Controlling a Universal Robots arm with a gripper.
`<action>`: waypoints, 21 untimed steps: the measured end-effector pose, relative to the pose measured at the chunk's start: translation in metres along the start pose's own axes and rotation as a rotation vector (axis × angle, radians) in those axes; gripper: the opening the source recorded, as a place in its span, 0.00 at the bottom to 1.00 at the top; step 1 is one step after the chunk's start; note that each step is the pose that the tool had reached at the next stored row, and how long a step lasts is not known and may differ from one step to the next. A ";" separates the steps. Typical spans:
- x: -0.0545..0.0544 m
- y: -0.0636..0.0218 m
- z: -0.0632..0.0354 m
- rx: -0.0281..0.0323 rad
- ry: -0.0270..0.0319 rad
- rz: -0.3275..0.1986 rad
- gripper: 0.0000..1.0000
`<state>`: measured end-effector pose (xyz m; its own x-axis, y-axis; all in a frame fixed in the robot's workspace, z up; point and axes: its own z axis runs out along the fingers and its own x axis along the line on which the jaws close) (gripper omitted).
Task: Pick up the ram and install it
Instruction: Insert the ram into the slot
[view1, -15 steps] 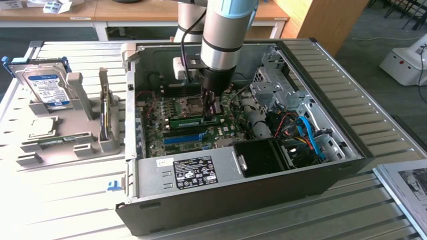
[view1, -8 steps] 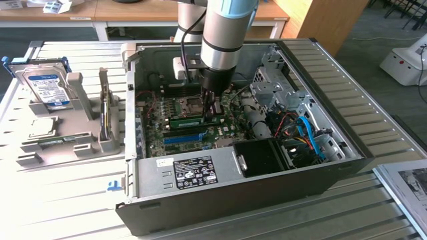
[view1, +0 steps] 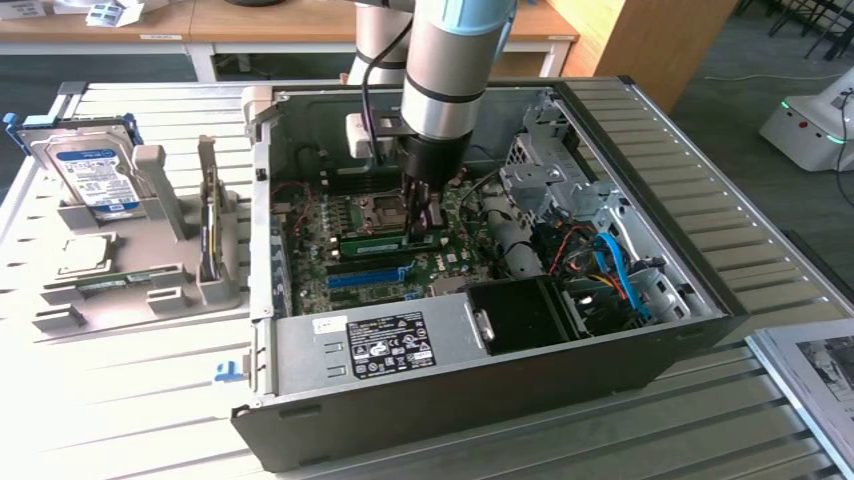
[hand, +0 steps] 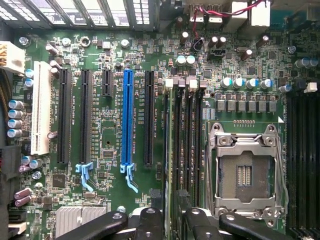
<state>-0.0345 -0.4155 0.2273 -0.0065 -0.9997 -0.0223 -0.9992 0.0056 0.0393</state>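
The ram (view1: 371, 242) is a long green stick standing on edge among the memory slots of the motherboard, inside the open computer case (view1: 694, 300). In the wrist view I see the ram (hand: 167, 145) edge-on as a thin line beside the black slots. My gripper (view1: 426, 228) reaches down into the case over one end of the stick. My gripper (hand: 169, 222) is open, its black fingers (hand: 150, 220) standing apart on either side of the stick's edge with a gap to it.
The empty processor socket (hand: 245, 172) lies beside the memory slots, and the blue slot (hand: 127, 117) on the other side. A power supply (view1: 380, 345), black fan duct (view1: 527, 310) and blue cables (view1: 614, 265) crowd the case. A grey holder (view1: 174, 270) with a hard drive (view1: 91, 175) stands on the exterior view's left.
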 end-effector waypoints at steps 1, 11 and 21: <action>0.000 0.0001 -0.0010 0.0000 -0.0001 0.000 0.25; 0.000 -0.0001 -0.0171 0.0000 0.0000 0.000 0.25; -0.001 -0.0005 -0.0303 0.0000 -0.0001 0.000 0.25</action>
<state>-0.0328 -0.4155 0.2576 -0.0065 -0.9997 -0.0224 -0.9992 0.0056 0.0393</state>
